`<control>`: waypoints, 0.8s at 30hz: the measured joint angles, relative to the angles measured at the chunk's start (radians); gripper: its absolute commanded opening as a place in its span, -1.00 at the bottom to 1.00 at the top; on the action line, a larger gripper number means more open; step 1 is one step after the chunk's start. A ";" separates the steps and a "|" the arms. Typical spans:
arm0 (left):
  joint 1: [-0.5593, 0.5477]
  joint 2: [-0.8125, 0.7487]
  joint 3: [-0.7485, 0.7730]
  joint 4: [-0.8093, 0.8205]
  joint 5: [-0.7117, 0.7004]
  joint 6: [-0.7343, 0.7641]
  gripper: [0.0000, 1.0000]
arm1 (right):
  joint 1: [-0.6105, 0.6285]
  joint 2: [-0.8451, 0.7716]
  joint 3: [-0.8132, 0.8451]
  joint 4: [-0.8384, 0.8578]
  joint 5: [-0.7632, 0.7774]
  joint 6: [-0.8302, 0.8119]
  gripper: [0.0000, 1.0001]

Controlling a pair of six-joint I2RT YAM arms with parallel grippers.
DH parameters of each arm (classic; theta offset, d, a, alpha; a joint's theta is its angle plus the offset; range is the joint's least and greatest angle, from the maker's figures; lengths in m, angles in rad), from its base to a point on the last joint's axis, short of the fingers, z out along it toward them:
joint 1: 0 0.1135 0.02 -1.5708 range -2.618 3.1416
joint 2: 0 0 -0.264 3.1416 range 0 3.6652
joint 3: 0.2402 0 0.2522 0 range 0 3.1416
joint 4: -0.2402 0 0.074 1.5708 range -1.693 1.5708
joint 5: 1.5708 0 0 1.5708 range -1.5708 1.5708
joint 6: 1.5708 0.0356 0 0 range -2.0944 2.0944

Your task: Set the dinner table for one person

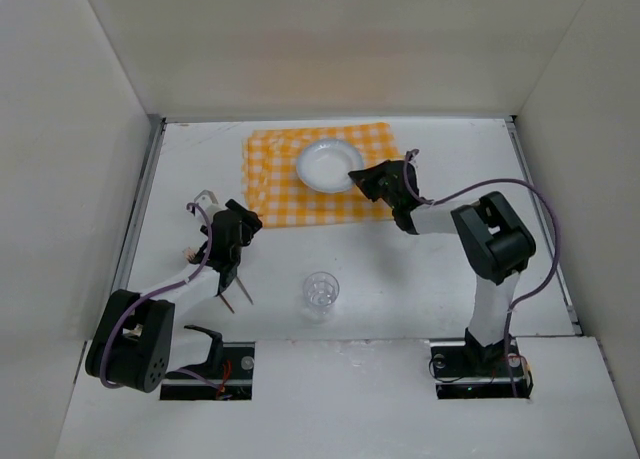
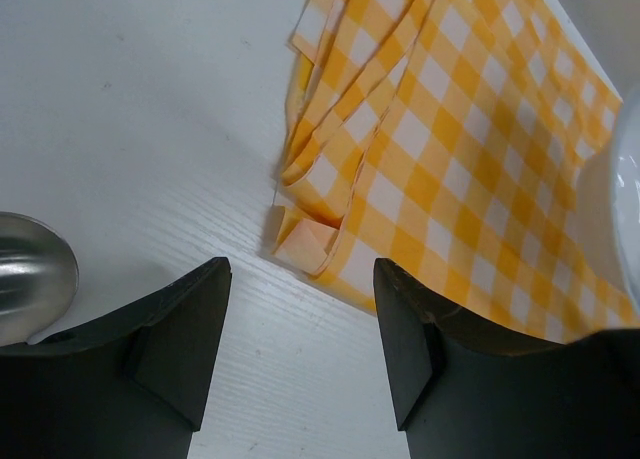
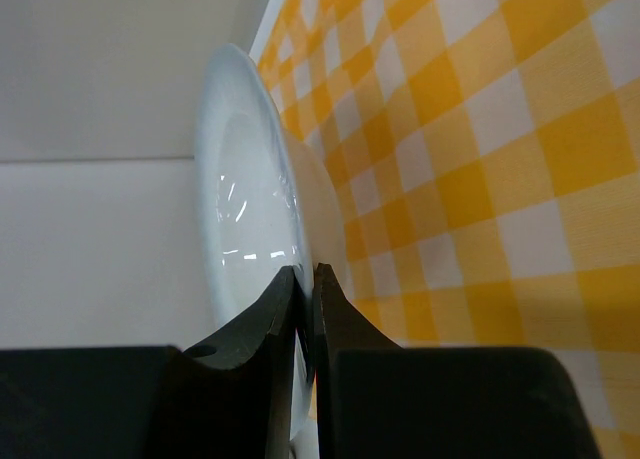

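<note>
Right gripper: jaws pressed together on the rim of the white plate, with only the thin edge between the fingertips. In the top view this gripper meets the plate at about 4 o'clock on its rim. The plate lies over the orange-and-white checked cloth; whether it rests flat there cannot be told.

Left gripper: jaws spread wide, nothing between them, poised above the dinner table. A folded-over corner of the cloth lies just ahead of the gap, and the plate's edge shows at 3 o'clock in the left wrist view. A rounded polished metal object, cut off by the frame, lies at 9 o'clock beside the left finger. From above, the left gripper sits at the cloth's 8 o'clock corner.

The dinner table fills the floor of the white enclosure, with the cloth at 12 o'clock on it. A clear drinking glass stands upright at 6 o'clock from the plate, well off the cloth and between the two arms.
</note>
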 measured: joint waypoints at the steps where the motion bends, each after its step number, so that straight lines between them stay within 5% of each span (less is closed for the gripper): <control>1: 0.000 0.000 0.000 0.000 0.000 0.000 0.14 | 0.009 0.016 0.014 -0.002 0.002 0.000 -0.94; 15: 0.000 0.000 0.000 0.001 0.000 -0.001 0.14 | 0.042 0.144 0.106 -0.035 0.048 -0.024 -0.88; 21: 0.000 0.000 0.000 0.003 0.000 -0.001 0.13 | 0.043 0.158 0.106 -0.024 0.065 -0.021 0.14; 24: 0.000 0.000 0.000 0.003 0.000 -0.001 0.12 | 0.044 0.139 0.093 -0.020 0.079 -0.040 0.39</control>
